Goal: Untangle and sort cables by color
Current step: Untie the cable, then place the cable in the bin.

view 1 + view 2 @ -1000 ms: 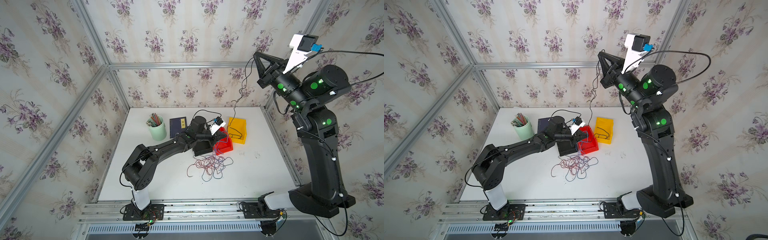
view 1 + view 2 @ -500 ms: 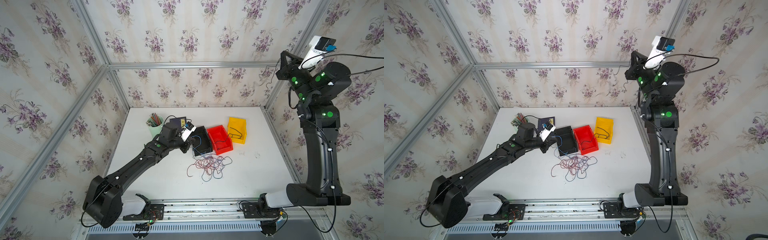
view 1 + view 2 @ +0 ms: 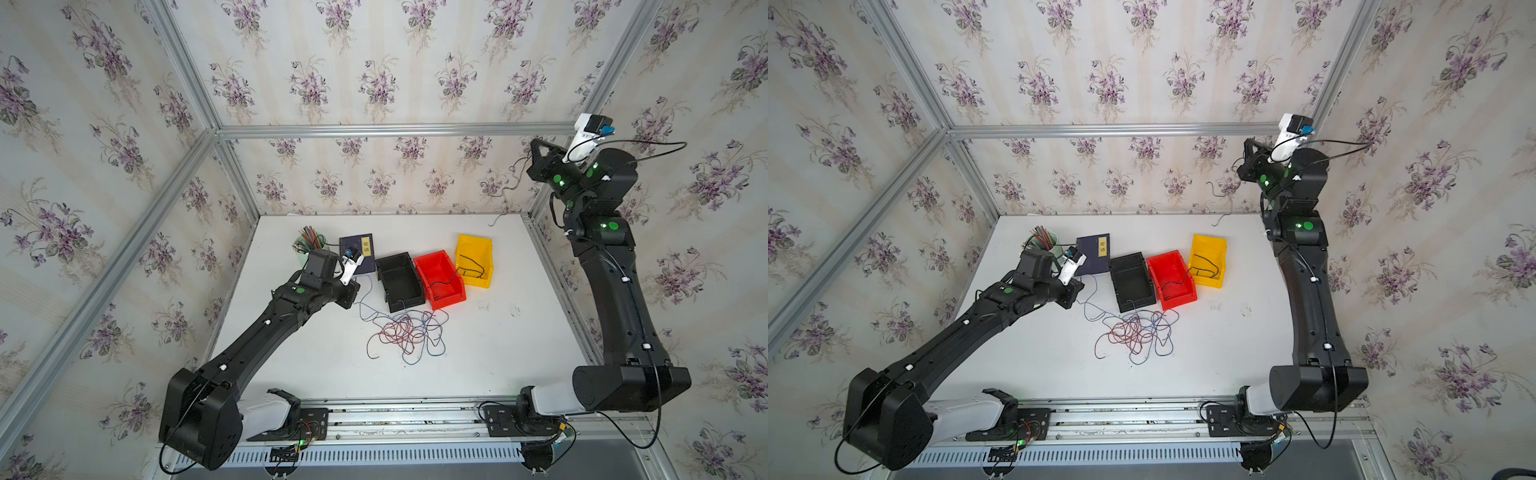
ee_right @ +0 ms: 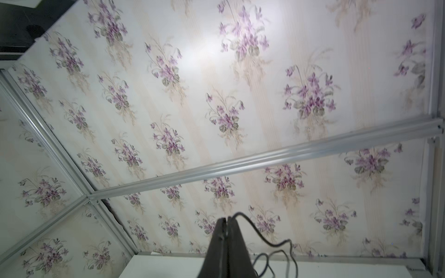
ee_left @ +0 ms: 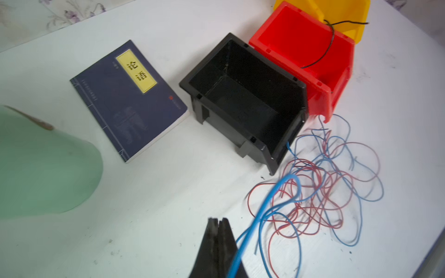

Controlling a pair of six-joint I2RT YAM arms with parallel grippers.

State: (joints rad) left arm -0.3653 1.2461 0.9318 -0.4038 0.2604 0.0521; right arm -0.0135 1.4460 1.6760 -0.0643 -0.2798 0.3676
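On the left, near the green cup [image 3: 309, 249] and the book [image 3: 357, 253], the left pincer [image 5: 218, 228] had pulled back from over the bins. Its two fingers were pressed together. The blue cable [image 5: 272, 199] seemed pinched in them, and it ran down to the pile of cables [image 3: 407, 332]. That meant the blue one was being tugged out of the knot, but its far end was still mixed in with the red ones.

The pile lay on the white table [image 3: 498, 353], just in front of the black bin [image 3: 399, 282]. That bin looked empty. Next to it, a loose black cable [image 3: 444, 284] lay across the red bin [image 3: 440, 278] and the yellow bin [image 3: 473, 259], so it was not sorted well yet.

On the right, the right pincer [image 4: 226, 220] had swung back high toward the corner. It was closed tight on a black cable [image 4: 265, 238], which hung free of the pile. Most of the sorting was still left to do.
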